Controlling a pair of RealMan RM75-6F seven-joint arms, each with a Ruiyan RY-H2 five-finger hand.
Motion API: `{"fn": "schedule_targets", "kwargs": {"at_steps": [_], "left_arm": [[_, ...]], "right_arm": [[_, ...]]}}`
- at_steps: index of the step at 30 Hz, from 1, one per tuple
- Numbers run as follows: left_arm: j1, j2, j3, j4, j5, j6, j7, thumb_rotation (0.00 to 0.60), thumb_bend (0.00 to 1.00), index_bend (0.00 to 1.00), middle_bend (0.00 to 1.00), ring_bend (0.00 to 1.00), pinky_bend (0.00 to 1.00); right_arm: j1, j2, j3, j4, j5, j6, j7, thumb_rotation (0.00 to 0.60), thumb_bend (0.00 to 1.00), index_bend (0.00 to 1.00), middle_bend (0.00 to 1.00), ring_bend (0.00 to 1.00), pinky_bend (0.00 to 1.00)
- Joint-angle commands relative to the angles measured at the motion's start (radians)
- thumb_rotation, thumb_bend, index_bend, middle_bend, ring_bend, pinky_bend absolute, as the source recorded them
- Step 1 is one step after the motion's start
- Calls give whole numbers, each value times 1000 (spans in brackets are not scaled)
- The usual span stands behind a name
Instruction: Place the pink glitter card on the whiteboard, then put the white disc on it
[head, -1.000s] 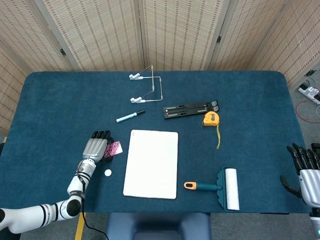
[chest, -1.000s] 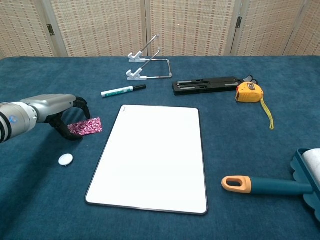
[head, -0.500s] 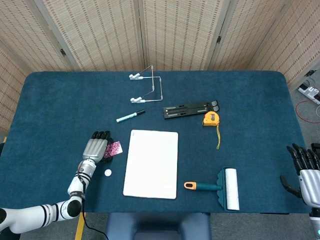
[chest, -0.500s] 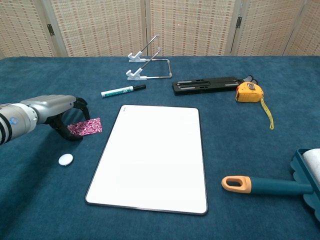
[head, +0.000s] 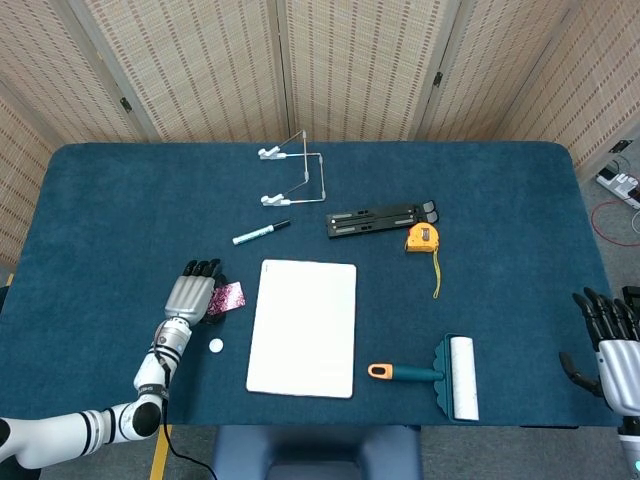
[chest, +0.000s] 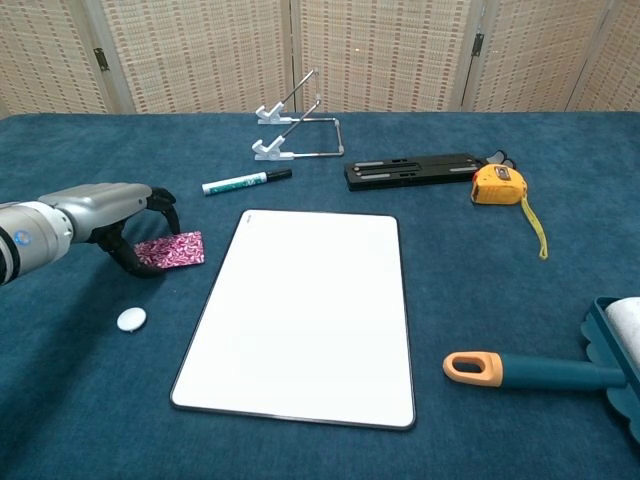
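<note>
Pink glitter card (chest: 170, 250) lies on the blue table (head: 120, 200), just left of the whiteboard (chest: 305, 315). My left hand (chest: 125, 215) is at the card's left end, fingers (chest: 160, 205) curled over it; can't tell if they actually pinch it. White disc (chest: 131, 319) sits on the cloth nearer me, apart from card and board. Beyond the board: marker (chest: 245, 181), wire stand (chest: 298, 128), black bracket (chest: 420, 171), yellow tape measure (chest: 497, 184). Lint roller (head: 440, 375) lies to the board's right. My right hand (head: 612, 335) is off the table's right edge, fingers apart, holding nothing.
</note>
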Motion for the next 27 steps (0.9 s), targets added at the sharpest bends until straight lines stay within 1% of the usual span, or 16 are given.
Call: {"fn": "schedule_targets", "kwargs": {"at_steps": [1, 7, 11, 19, 24, 25, 27], "left_arm": [[-3, 14, -5, -26, 21, 9, -3, 600, 320, 404, 89, 97, 0], [-29, 37, -24, -109, 55, -7, -8, 600, 320, 404, 90, 97, 0], [-65, 29, -31, -139, 78, -20, 16, 600, 320, 403, 90, 97, 0], [-135, -36, -41, -119, 41, -42, 76, 600, 319, 403, 89, 97, 0], [-167, -69, -24, -100, 11, -40, 135, 600, 320, 393, 89, 96, 0], [-170, -70, -19, -100, 6, -41, 142, 600, 320, 379, 89, 95, 0], [-173, -65, -9, -112, -4, -51, 147, 600, 314, 295, 89, 88, 0]], "right_arm": [[-1, 1, 0, -3, 0, 2, -4, 600, 364, 0, 60, 45, 0], [1, -1, -2, -7, -1, -5, -11, 600, 363, 0, 60, 46, 0], [-1, 1, -2, -11, -3, 0, -14, 600, 363, 0, 60, 47, 0], [-12, 9, -2, -17, 3, 13, -13, 600, 364, 0, 60, 47, 0], [-20, 10, -4, -15, 5, 20, -9, 600, 363, 0, 60, 47, 0], [-22, 11, -4, -14, 5, 22, -9, 600, 363, 0, 60, 47, 0], [-23, 11, -3, -14, 7, 23, -8, 600, 364, 0, 60, 45, 0]]}}
